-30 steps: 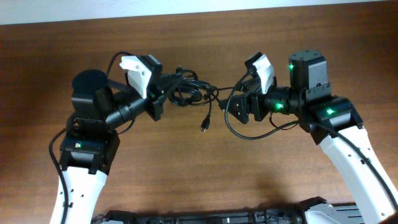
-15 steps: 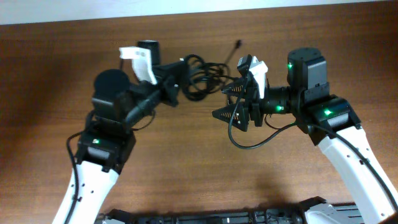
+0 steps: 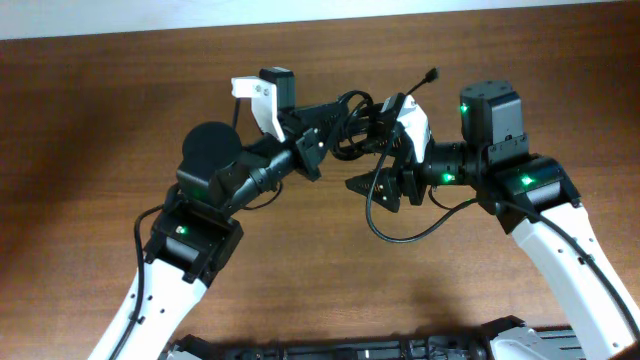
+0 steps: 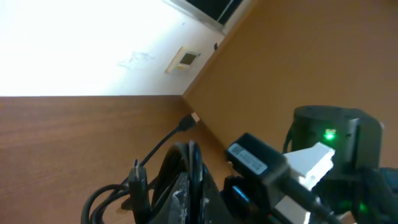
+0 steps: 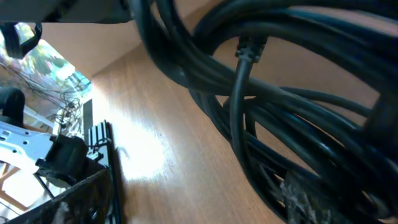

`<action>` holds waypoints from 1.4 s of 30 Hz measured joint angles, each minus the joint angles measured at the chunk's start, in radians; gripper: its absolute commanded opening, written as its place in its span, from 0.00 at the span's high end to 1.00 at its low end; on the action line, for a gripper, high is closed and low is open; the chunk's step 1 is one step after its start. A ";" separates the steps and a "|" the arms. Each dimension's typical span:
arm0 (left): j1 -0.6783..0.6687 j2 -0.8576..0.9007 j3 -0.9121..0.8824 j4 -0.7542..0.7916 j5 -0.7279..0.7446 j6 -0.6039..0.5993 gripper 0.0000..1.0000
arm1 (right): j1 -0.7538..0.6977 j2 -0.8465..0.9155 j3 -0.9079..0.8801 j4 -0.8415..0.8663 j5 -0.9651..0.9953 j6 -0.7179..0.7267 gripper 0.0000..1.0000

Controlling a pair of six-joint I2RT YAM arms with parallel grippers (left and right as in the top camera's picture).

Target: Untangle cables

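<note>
The cables (image 3: 352, 122) are a bunch of thin black cords in loops, held up by my left gripper at the middle back of the table. My left gripper (image 3: 322, 135) is shut on the bunch's left side; in the left wrist view its jaws (image 4: 194, 198) pinch several cords (image 4: 180, 165). My right gripper (image 3: 385, 135) is open at the bunch's right side, with the cords (image 5: 280, 106) filling the right wrist view close up. One loose plug end (image 3: 432, 73) sticks out to the back right. Other plug ends show in the wrist views (image 4: 186, 122) (image 5: 251, 45).
The brown wooden table (image 3: 300, 260) lies under both arms. A light wall (image 3: 150, 15) runs along its back edge. The right arm's own black wire (image 3: 400, 230) hangs in a loop in front of its wrist. A dark rack (image 5: 68, 180) stands at the table's near edge.
My left arm has swung right and toward the back, carrying the bunch with it. The two grippers are now closer together. The loose plug end has swung from the front to the back right.
</note>
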 measured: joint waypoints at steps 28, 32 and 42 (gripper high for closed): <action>-0.006 0.002 0.000 0.028 -0.282 0.033 1.00 | 0.000 0.000 0.002 -0.270 0.174 -0.097 0.95; 0.023 0.002 0.000 0.005 -0.311 0.037 1.00 | 0.000 0.000 0.002 -0.276 0.235 -0.084 0.34; 0.029 0.002 0.000 -0.101 -0.313 0.039 1.00 | 0.000 0.000 0.000 -0.219 0.354 0.037 0.21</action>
